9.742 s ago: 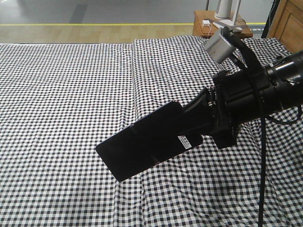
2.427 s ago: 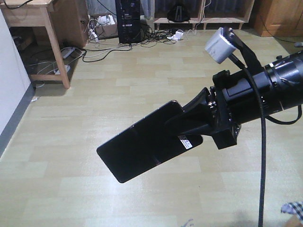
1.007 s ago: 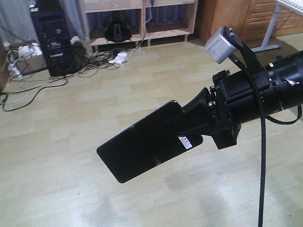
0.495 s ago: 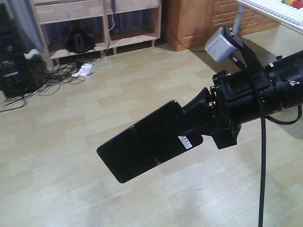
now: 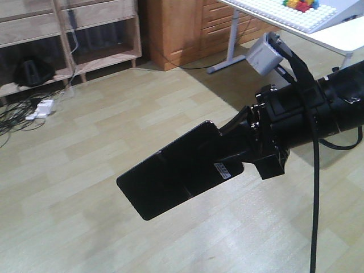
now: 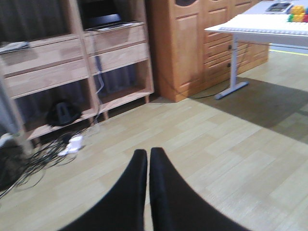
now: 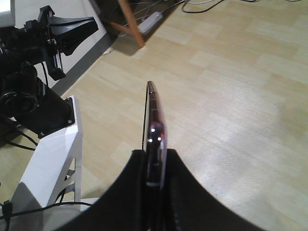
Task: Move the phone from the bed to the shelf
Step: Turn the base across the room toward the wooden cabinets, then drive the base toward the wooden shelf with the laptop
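The phone [image 5: 170,173], a glossy black slab with a small white sticker, hangs in the air over a wooden floor, sticking out down-left from my right gripper [image 5: 222,149]. That gripper is shut on the phone's near end. The right wrist view shows the phone [image 7: 155,115] edge-on, its silvery-pink rim squeezed between the two black fingers of the right gripper [image 7: 155,161]. My left gripper [image 6: 147,155] is shut with nothing in it and faces the shelf [image 6: 62,72], a pale wooden cubby unit that also shows far off at the top left [image 5: 85,25]. The bed is out of view.
An orange-brown cabinet [image 5: 182,28] stands right of the shelving. A white table [image 5: 296,25] with coloured blocks reaches in from the top right. Cables and a power strip [image 5: 40,108] lie on the floor below the cubbies. The left arm and white base [image 7: 48,139] are to the left.
The whole view has swung from the checked bed across the room. Shelving slid to the left, and the cabinet and white table came in. The phone sits unchanged in the right gripper.
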Motion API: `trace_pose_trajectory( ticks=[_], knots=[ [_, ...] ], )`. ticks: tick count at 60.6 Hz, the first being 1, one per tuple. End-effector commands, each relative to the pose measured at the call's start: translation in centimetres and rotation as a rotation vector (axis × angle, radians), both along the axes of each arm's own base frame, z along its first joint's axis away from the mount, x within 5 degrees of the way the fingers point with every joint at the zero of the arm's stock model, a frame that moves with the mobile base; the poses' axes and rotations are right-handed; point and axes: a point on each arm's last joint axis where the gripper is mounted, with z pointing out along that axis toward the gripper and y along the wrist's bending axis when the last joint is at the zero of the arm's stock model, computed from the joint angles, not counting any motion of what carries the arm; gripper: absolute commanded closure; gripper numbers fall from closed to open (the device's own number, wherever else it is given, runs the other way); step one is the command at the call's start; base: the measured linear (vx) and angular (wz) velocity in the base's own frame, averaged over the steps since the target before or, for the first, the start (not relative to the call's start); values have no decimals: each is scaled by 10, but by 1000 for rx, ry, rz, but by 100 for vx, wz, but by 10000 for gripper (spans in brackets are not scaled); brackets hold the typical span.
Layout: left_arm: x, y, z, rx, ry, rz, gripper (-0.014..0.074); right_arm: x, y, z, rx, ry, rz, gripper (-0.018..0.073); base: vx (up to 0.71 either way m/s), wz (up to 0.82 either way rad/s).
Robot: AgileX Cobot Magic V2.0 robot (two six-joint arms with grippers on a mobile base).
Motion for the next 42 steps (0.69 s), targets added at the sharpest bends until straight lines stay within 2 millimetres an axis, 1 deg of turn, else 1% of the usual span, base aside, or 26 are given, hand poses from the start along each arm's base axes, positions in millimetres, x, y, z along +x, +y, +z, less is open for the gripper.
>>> trace_pose_trajectory(
  ticks=[1, 23, 42],
  knots=[
    [-1, 0, 15, -15, -107, -4, 595, -13, 2, 21, 85, -16, 46, 561, 36, -31],
    [-1, 0, 15, -15, -107, -4, 595, -13, 2, 21, 85, -16, 46, 561, 38, -24],
    [-1, 0, 15, -15, -107, -4, 595, -13, 2, 21, 85, -16, 46, 561, 40, -6]
  ],
)
